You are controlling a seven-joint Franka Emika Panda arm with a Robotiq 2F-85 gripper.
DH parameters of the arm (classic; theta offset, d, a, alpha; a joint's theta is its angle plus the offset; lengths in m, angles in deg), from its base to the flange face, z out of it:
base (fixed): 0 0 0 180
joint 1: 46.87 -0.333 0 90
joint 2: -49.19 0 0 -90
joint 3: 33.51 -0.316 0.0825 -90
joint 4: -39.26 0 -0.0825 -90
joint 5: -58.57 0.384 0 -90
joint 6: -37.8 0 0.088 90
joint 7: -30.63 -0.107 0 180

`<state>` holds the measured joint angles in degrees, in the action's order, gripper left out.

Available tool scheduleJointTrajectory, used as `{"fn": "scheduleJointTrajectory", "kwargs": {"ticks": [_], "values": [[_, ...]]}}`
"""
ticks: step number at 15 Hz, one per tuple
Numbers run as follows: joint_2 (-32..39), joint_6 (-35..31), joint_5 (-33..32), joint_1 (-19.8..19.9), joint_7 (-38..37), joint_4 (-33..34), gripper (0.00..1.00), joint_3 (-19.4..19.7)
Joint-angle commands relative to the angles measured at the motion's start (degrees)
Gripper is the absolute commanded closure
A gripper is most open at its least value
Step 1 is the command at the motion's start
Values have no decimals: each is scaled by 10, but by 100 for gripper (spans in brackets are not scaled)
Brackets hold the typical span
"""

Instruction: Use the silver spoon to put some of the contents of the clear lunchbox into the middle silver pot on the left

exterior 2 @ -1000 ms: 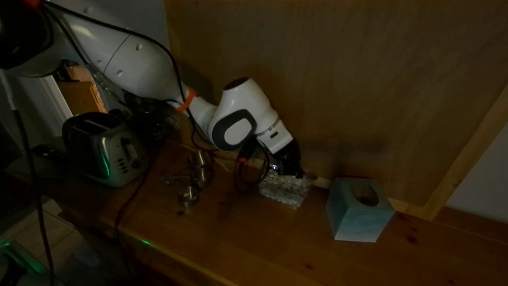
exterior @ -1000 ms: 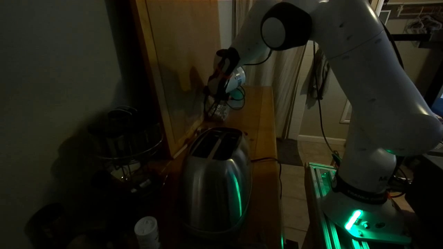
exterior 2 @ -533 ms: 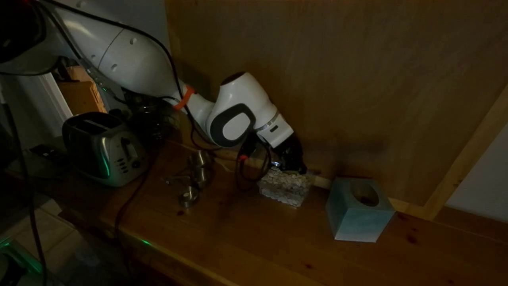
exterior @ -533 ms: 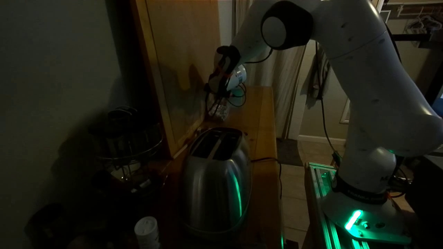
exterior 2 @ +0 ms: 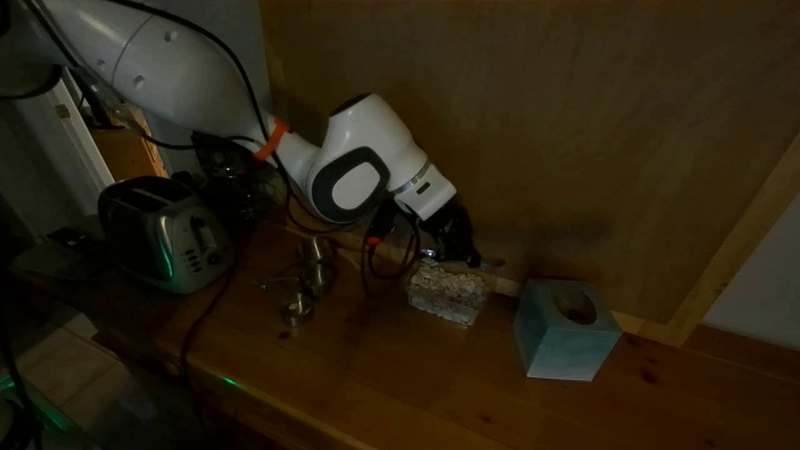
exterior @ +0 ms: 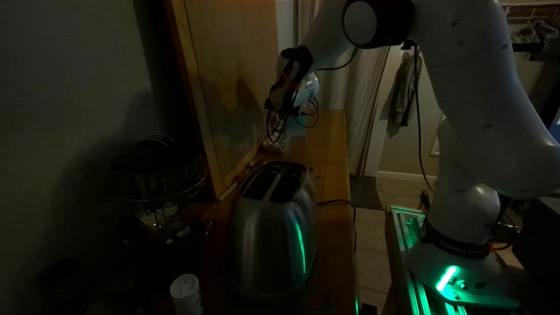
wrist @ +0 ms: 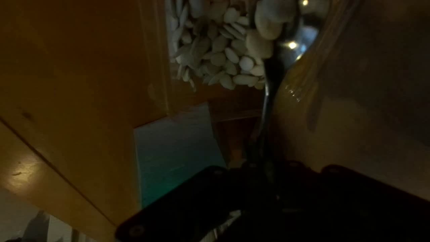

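In the wrist view the silver spoon (wrist: 288, 55) carries several pale seed-like pieces (wrist: 265, 23) in its bowl. My gripper (wrist: 261, 160) is shut on its handle, though the fingers are very dark. Below the spoon sits the clear lunchbox (exterior 2: 441, 307), filled with the same pale contents (wrist: 218, 58). The spoon's bowl glints just over the lunchbox's near-pot end in an exterior view, and the handle end pokes out past the gripper. Three small silver pots stand in a row left of the lunchbox; the middle silver pot (exterior 2: 317, 279) has its inside hidden.
A toaster (exterior 2: 165, 234) stands beyond the pots, with a black cord beside it. To the right of the lunchbox is a blue tissue box (exterior 2: 565, 337). A wooden panel (exterior 2: 531, 125) rises directly behind the gripper. Measuring-spoon-like metal pieces (exterior 2: 275, 282) lie by the pots.
The arm has risen and drawn back a little, lifting the gripper and spoon up from the lunchbox and slightly toward the pots. The lunchbox and pots have stayed put.
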<state>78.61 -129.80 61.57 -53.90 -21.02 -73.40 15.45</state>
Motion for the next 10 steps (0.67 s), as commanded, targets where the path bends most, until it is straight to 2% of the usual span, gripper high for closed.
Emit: {"fn": "scheduleJointTrajectory", "kwargs": {"ticks": [1,4,10], "values": [[-69,-1,-39,-59,21,-78,98,53],[-107,14,-57,-96,40,-118,98,90],[-191,68,-67,-154,71,-183,98,131]]}}
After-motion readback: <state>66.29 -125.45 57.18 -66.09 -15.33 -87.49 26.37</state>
